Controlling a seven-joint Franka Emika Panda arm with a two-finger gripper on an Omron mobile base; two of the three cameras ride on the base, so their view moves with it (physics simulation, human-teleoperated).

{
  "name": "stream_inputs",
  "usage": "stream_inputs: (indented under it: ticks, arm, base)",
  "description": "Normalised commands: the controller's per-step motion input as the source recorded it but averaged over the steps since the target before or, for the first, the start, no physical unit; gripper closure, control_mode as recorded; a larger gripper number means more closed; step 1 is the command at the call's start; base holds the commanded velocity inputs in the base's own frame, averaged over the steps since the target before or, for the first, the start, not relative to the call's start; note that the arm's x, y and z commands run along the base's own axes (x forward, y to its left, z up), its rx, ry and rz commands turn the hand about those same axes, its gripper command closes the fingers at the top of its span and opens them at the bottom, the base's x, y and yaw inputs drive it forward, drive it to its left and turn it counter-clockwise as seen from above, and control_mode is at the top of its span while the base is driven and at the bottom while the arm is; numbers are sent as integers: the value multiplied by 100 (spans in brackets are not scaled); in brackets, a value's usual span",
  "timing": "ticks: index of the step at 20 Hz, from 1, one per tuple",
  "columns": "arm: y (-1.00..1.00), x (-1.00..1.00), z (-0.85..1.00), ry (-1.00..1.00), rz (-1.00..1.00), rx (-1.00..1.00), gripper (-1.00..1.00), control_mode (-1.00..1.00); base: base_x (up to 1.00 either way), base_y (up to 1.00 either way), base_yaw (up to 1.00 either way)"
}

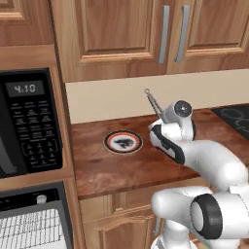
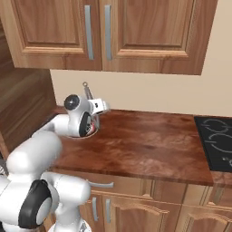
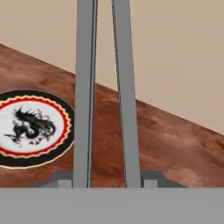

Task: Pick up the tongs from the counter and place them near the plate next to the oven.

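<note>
Warm wooden wall cabinets (image 2: 104, 34) with grey bar handles (image 1: 164, 34) hung above a plain cream backsplash (image 2: 149, 93), a black cooktop (image 2: 217, 140) lying at the right

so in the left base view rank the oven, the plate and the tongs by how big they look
1. oven, by far the largest, cut off by the left edge.
2. plate.
3. tongs, a thin sliver; only the part above the gripper shows, so its rank against the plate is unsure.

- Tongs (image 3: 85, 87): plain grey.
- Plate (image 1: 123, 142): dark outer edge, wavy red ring, white centre with black figure.
- Worktop (image 2: 145, 145): reddish-brown wood grain.
</note>
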Motion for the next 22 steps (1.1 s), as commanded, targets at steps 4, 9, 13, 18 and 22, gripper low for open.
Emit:
stream_inputs:
  ticks: [4, 9, 13, 18, 22]
  arm:
    - [-34, 89, -87, 32, -5, 17, 100, -100]
    - [-17, 81, -82, 24, 0, 15, 100, -100]
    - [-1, 61, -74, 15, 0, 2, 100, -100]
    - [5, 28, -65, 9, 0, -1, 100, -100]
    - [5, 4, -50, 0, 0, -1, 100, -100]
  base:
    - [0, 0, 0]
    - [0, 0, 0]
    - [0, 0, 0]
    - [0, 0, 0]
    - [0, 0, 0]
